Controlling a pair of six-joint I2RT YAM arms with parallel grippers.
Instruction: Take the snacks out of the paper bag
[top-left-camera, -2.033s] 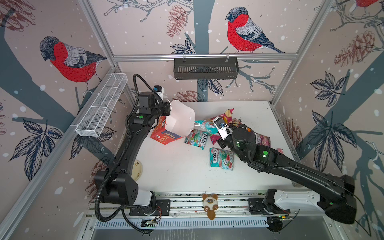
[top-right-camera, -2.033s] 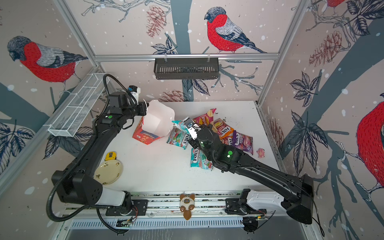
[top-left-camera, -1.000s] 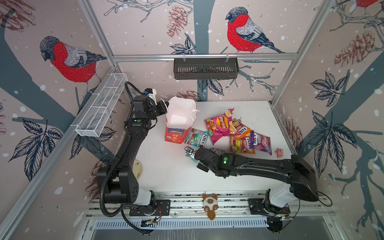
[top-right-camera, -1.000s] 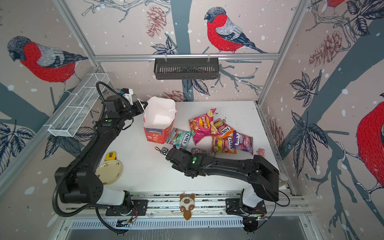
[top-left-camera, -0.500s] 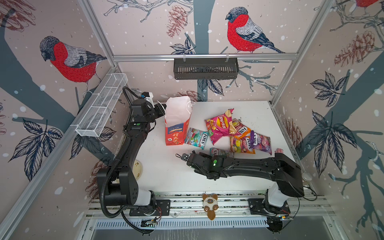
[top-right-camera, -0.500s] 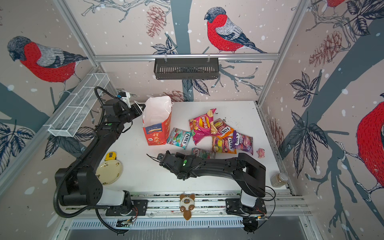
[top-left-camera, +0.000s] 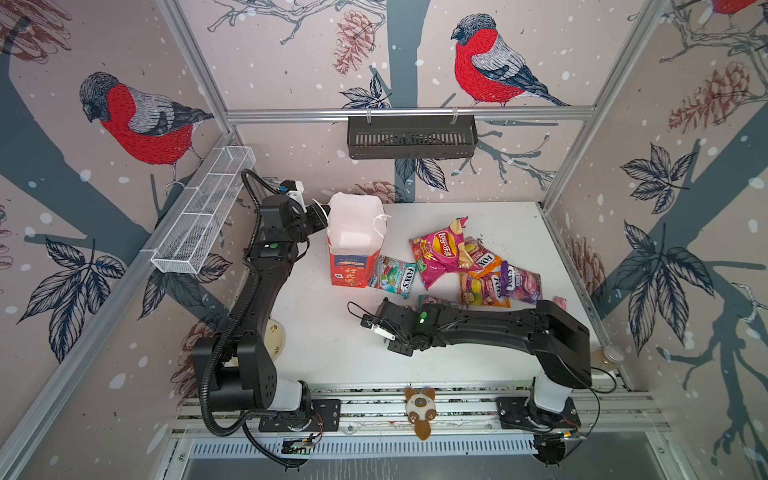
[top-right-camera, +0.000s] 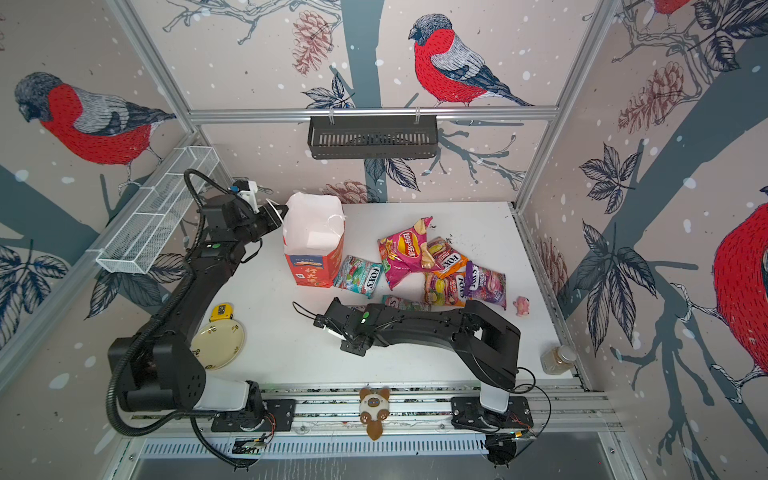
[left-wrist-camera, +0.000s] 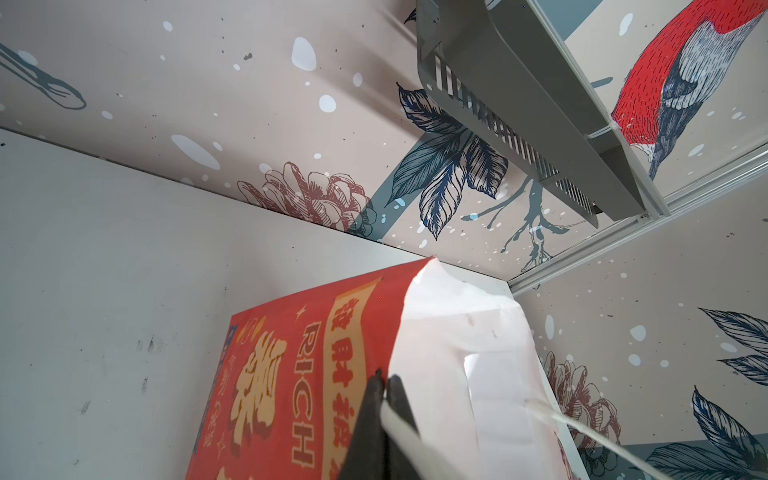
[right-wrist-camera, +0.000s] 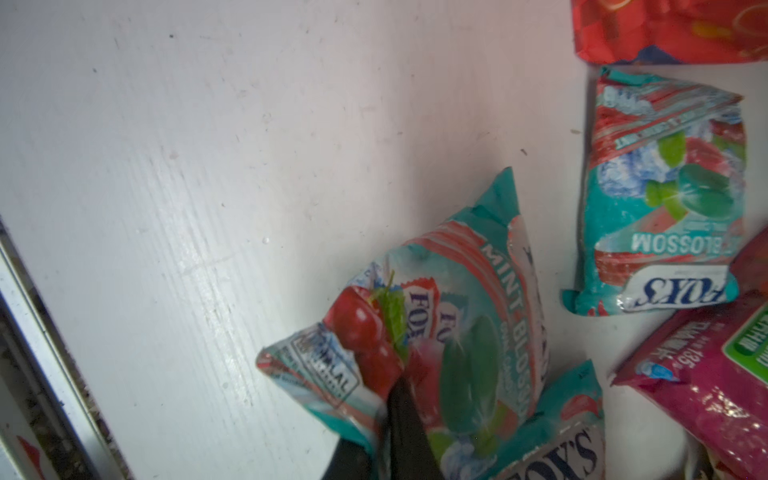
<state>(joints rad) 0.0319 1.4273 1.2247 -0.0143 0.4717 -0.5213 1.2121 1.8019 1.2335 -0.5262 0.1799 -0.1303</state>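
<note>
White tabletop (top-left-camera: 316, 357): your left gripper (left-wrist-camera: 384, 382) pinches paper bag's white cord handle; teal packet (right-wrist-camera: 457, 332) against right gripper (right-wrist-camera: 392, 399) fingertip — grip unclear.

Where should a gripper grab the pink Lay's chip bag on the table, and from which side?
Pinch the pink Lay's bag by its sealed end nearest the back wall, coming straight down from above and closing across the seam. That end sticks out clear of the orange packet; the puffy middle looks too wide.
</note>
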